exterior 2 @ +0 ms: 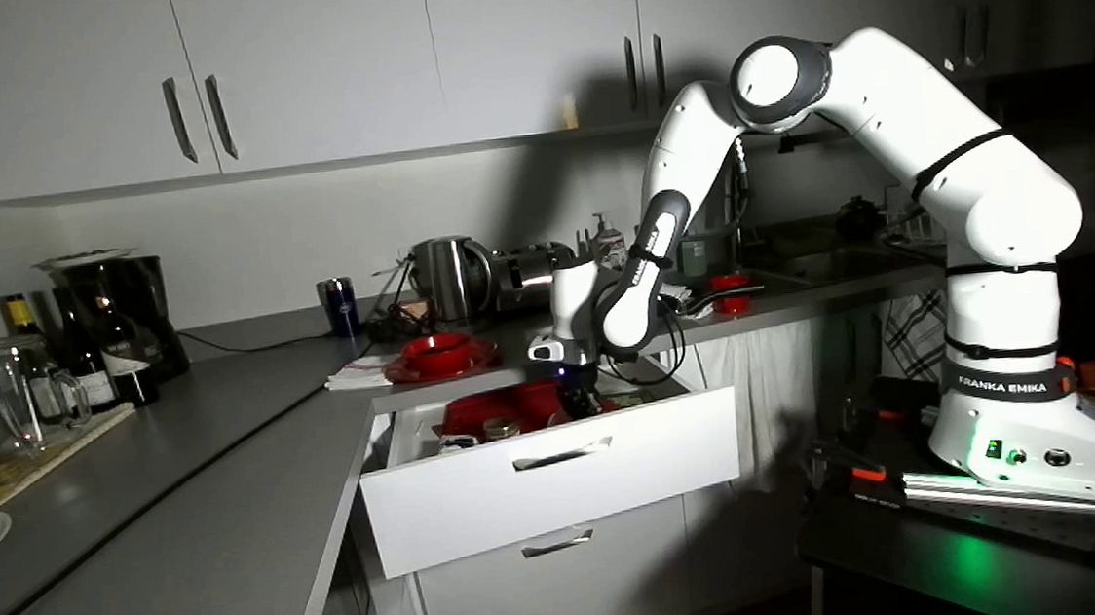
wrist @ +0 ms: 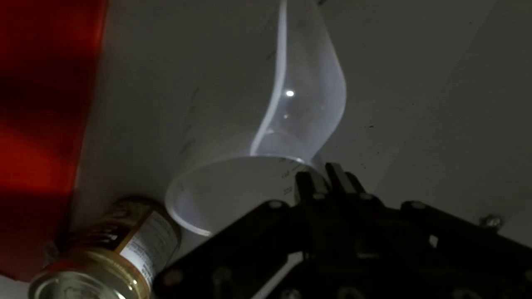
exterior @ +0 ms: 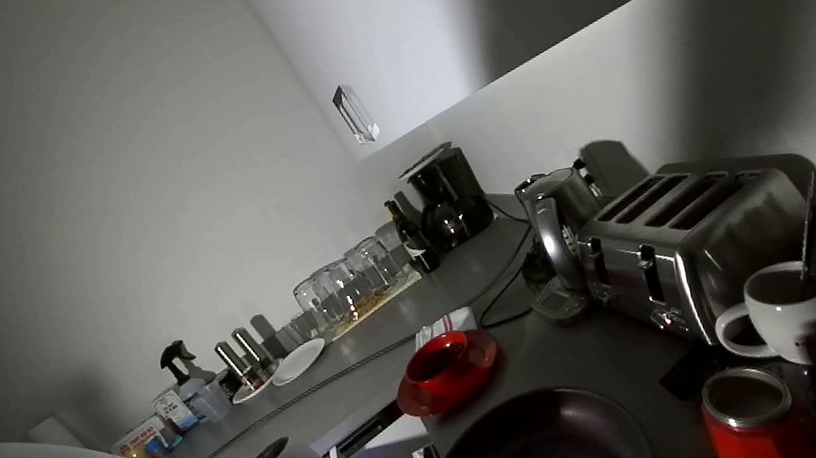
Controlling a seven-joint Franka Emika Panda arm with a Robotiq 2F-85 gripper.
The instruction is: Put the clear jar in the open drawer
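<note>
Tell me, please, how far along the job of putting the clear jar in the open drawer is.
Done: the drawer stands open, and the gripper is down inside it. In hand: the wrist view shows the gripper pinching the rim of the clear jar, next to a labelled jar. Left: probably letting the clear jar go and lifting away; I cannot tell whether it already rests on the bottom.

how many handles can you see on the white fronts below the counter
2, both in an exterior view: the upper handle on the open drawer, the lower handle on the white front beneath it. Others may be hidden in shadow.
</note>
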